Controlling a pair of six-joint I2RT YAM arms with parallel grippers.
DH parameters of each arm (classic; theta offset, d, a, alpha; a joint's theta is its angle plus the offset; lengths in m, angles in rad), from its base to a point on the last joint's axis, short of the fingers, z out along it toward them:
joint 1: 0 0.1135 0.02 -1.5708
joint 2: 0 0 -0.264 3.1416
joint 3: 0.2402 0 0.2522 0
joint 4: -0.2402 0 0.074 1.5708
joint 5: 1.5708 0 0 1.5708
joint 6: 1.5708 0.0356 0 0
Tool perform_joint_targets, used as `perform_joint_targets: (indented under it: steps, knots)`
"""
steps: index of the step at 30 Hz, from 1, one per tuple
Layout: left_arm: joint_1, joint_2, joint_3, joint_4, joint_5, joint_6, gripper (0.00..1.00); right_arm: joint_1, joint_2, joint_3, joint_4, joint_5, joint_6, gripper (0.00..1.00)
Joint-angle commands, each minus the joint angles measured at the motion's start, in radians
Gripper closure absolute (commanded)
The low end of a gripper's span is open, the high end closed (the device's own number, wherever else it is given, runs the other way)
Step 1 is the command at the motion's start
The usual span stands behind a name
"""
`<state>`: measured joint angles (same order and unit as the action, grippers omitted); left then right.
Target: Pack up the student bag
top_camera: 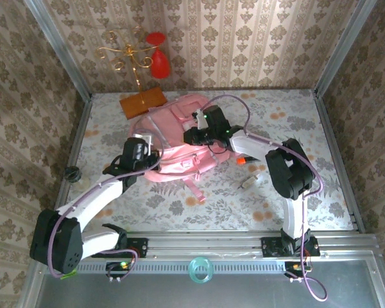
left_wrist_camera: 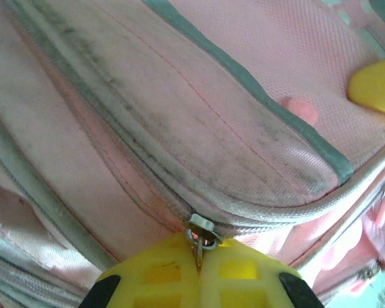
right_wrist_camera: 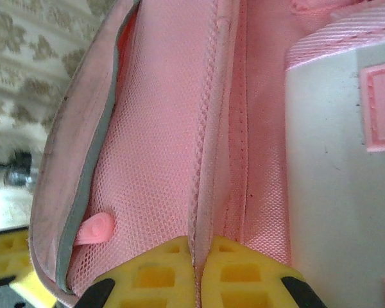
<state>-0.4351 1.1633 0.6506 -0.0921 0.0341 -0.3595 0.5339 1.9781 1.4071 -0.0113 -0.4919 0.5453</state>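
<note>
**Enclosure: condition as observed**

Walls [top_camera: 244,38] on left, far and right sides carry beige damask-striped wallpaper. Aluminium posts [top_camera: 58,46] stand at both far corners. Tabletop [top_camera: 308,128] has pale floral covering. Metal rail [top_camera: 205,247] along near edge. Lighting even.

Top cam looks down on the whole desk [top_camera: 295,128], both wrist cams pressed right up against the student bag [top_camera: 173,122]

The student bag [top_camera: 170,128] is all soft pink, its piping looks grubby grey, with a silver zipper pull [left_wrist_camera: 201,226]. Under it the table [top_camera: 295,128] is pale with grey flowers and orange dots. Behind the bag: a brown wooden board [top_camera: 142,102], a gold stand [top_camera: 125,54], a red goblet [top_camera: 159,61], and beige damask-striped wallpaper [top_camera: 256,38].
</note>
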Motion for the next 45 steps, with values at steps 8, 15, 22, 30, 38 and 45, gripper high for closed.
perform_joint_targets:
  steps: [8,15,22,30,38,45]
  knots:
    - [-0.010,0.017,0.042,-0.135,0.221,0.059,1.00,-0.121,0.097,0.263,-0.377,0.004,-0.263,0.91]
    - [-0.071,0.048,0.055,-0.081,0.171,-0.010,1.00,-0.101,0.025,0.216,-0.338,0.035,-0.141,0.61]
    - [-0.103,0.062,0.037,-0.042,0.143,-0.026,1.00,-0.061,-0.173,-0.116,-0.089,0.066,0.144,0.46]
    - [-0.111,0.062,0.034,-0.048,0.134,0.005,1.00,0.026,-0.137,-0.225,0.154,0.019,0.378,0.36]
    - [-0.123,0.049,0.038,-0.115,0.058,0.058,1.00,0.065,-0.039,-0.163,0.190,0.064,0.431,0.63]
    - [-0.123,0.023,0.068,-0.232,-0.071,0.126,1.00,0.022,-0.092,-0.201,0.134,0.113,0.342,0.99]
